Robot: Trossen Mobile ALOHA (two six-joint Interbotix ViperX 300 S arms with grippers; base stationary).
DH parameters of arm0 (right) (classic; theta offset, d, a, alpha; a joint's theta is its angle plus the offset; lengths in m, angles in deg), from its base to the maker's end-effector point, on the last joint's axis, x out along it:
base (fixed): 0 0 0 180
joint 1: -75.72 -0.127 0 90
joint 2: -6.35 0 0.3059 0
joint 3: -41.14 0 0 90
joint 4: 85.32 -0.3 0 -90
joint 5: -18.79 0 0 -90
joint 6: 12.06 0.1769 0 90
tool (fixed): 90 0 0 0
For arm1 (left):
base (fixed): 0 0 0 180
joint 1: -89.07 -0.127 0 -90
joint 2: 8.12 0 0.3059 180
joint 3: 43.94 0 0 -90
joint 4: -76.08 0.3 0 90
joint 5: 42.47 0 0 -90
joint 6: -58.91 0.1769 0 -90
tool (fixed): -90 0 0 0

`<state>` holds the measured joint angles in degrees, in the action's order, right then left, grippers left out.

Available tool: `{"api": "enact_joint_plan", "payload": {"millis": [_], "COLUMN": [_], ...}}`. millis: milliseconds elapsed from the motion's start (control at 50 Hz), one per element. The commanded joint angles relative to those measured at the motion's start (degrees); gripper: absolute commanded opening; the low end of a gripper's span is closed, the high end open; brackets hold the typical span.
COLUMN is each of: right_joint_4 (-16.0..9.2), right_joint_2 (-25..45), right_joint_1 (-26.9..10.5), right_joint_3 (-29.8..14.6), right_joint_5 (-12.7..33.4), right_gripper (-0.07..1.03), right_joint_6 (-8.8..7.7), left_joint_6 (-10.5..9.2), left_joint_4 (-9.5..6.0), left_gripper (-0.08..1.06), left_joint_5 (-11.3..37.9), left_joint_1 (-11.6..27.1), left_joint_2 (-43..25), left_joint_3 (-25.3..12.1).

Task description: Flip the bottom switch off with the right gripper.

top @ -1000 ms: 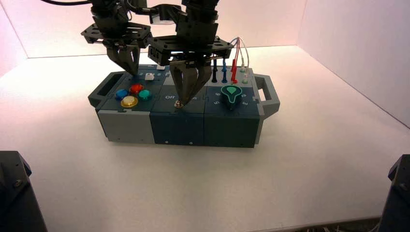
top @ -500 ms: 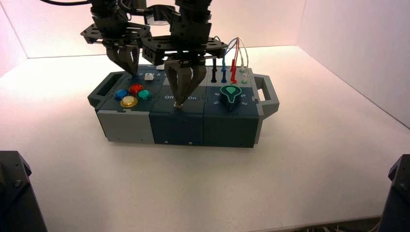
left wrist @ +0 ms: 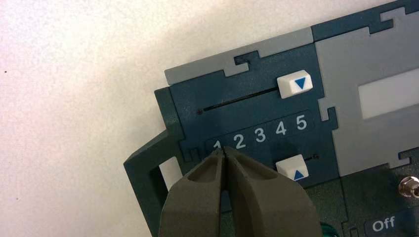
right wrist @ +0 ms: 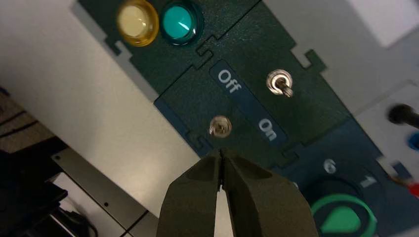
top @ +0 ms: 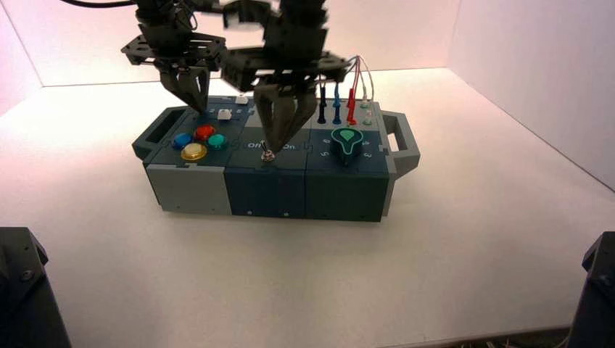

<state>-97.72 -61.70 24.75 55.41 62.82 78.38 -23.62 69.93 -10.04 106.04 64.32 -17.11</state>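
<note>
Set in the near middle panel of the box, the bottom switch [top: 267, 156] is a small silver metal toggle with a round collar, on smooth dark blue; white "Off" and "On" lettering lies just beyond it.

Right gripper [top: 275, 148]: black, two long tapering fingers, tips together in a wedge, low over the same panel, just to the right of the switch; the right wrist view shows panel between tips and lever.

Second toggle [right wrist: 279, 83]: silver metal, beyond the lettering, its lever tipped toward the "On" side.

Knob [top: 347, 143]: dark, pointed, outlined in green, near right panel.

Buttons, round and glossy, near left panel: blue [top: 182, 141], red [top: 204, 133], green [top: 217, 141], yellow [top: 194, 151].

Sliders, far left panel: two white block caps with blue triangles, the far cap [left wrist: 295, 84] toward the "5", the near cap [left wrist: 292, 168] across the numerals from it.

Left gripper [left wrist: 222, 149]: black, fingers closed together, above the slider panel.

Wires [top: 355, 80]: black, blue, red and white, looping at the far right.

Box [top: 268, 192]: grey and dark blue panels with interlocking seams, an angular handle at either end.

Tabletop [top: 450, 254]: pale, matt, finely grained.

Walls [top: 537, 87]: plain, pinkish white, at the far side and right.
</note>
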Motion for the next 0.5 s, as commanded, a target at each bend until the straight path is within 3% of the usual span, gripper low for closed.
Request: {"api": "enact_joint_plan", "payload": {"millis": [20, 220, 500], "right_joint_4": [1.41, 3.52, 4.22], "right_joint_2": [-7.56, -14.15, -17.49], "right_joint_1": [0.0, 0.0, 0.0], "right_joint_3": [2.99, 7.21, 9.76], "right_joint_5": [-3.16, -9.76, -14.59], "right_gripper": [-0.02, -0.02, -0.02], "right_joint_6": [0.0, -0.09, -0.09], "left_joint_6": [-0.18, -1.32, -1.49], "left_joint_4": [-1.49, -2.2, -2.02], "left_gripper": [-0.03, -0.03, -0.03], "left_joint_5": [-0.88, -2.9, -2.55], "left_joint_1": [0.09, 0.09, 0.09], "left_joint_2": [8.53, 17.84, 23.47], "left_joint_3": [1.85, 4.66, 6.94]}}
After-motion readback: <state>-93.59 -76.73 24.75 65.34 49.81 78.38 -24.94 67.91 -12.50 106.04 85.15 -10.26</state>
